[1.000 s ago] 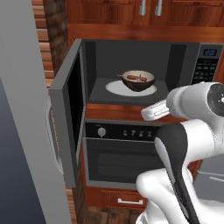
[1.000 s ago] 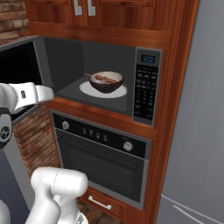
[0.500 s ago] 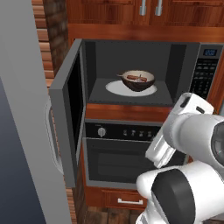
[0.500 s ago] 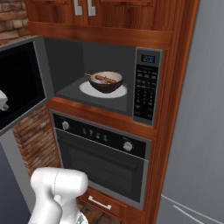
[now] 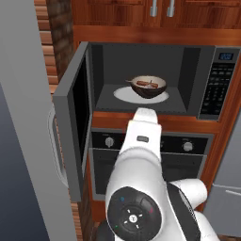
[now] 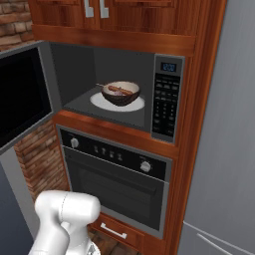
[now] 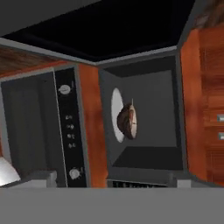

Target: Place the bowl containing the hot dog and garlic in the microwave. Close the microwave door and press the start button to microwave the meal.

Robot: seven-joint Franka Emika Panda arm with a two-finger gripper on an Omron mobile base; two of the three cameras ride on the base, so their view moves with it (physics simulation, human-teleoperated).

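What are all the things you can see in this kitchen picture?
bowl: one, dark brown, on the white plate inside the microwave.
hot dog: one, reddish-brown, in the bowl.
plate: one, white, on the microwave floor.
microwave: one, steel with black keypad, above the oven.
microwave door: one, steel-framed, swung open to the left.
oven: one, black with knobs, below the microwave.
cabinets: reddish wood, above the microwave.
brick wall: red-brown, left of the oven.
robot arm: one, white, in front of the oven.

A home kitchen is showing here. A built-in microwave (image 6: 122, 89) is sitting above a knobbed oven (image 6: 117, 187), wooden cabinets (image 6: 124, 12) framing both.
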